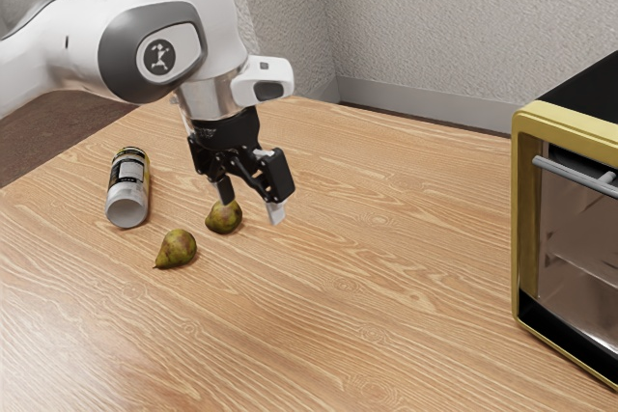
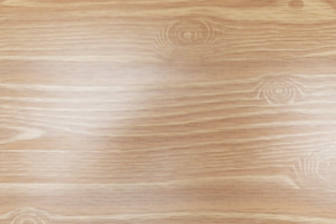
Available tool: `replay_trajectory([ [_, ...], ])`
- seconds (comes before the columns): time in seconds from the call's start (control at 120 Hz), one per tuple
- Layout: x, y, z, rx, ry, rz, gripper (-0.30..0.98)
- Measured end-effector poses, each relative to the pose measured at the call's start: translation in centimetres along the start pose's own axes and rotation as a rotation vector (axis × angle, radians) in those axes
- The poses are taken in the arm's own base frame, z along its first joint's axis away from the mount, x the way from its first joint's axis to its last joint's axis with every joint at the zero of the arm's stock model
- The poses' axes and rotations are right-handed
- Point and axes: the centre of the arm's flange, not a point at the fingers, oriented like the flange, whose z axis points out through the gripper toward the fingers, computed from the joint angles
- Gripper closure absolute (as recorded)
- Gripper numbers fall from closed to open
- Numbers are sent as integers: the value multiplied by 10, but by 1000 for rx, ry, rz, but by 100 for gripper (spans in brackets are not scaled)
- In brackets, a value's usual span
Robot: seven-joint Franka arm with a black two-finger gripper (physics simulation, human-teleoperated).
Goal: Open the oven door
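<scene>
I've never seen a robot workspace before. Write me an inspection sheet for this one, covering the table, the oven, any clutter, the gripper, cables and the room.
Surface: wooden table, grain and knots visible, glossy patches of light.
Job's things: oven, yellow-framed; door looks shut, handle across its upper part.
Clutter: can on its side; two pears nearby.
Gripper: open, empty, above the table, away from the handle.
Cables: nothing seen.
Surroundings: textured walls, grey skirting, dark floor.

Wood tabletop (image 2: 173, 129), wavy grain, a few knots, w/ pale glare
</scene>
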Motion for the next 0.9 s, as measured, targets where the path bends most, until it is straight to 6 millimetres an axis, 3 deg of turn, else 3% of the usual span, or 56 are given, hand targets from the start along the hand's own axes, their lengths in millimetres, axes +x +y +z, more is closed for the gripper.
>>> replay_trajectory([
  [0.008, 0, 0, 0, 0, 0, 0, 0],
  [0.05, 10, -2, -55, -12, 98, -9, 1],
  [0.083, 9, -22, -77, -11, 130, -49, 1],
  [0.133, -1, -94, -92, -6, 143, -180, 2],
  [0.192, -28, -187, -98, -4, 139, -350, 2],
  [0.242, -48, -228, -99, -7, 130, -428, 2],
  [0.292, -52, -234, -99, -13, 121, -436, 2],
  [0.408, -39, -200, -97, -24, 100, -364, 2],
  [0.442, -40, -193, -107, -23, 118, -349, 2],
  [0.458, -46, -189, -123, -23, 148, -337, 2],
  [0.5, -76, -169, -185, -11, 288, -260, 2],
  [0.525, -89, -160, -212, 17, 360, -199, 2],
  [0.583, -93, -140, -238, 143, 433, -73, 2],
  [0.625, -83, -105, -244, 211, 453, 56, 2],
  [0.692, -61, -9, -233, 252, 447, 339, 2],
  [0.783, -58, 163, -200, 256, 444, 786, 2],
  [0.825, -79, 235, -190, 253, 453, 976, 2],
  [0.858, -112, 284, -183, 257, 457, 1119, 2],
  [0.875, -134, 303, -178, 264, 457, 1187, 2],
  [0.9, -169, 317, -170, 288, 457, 1269, 2],
])
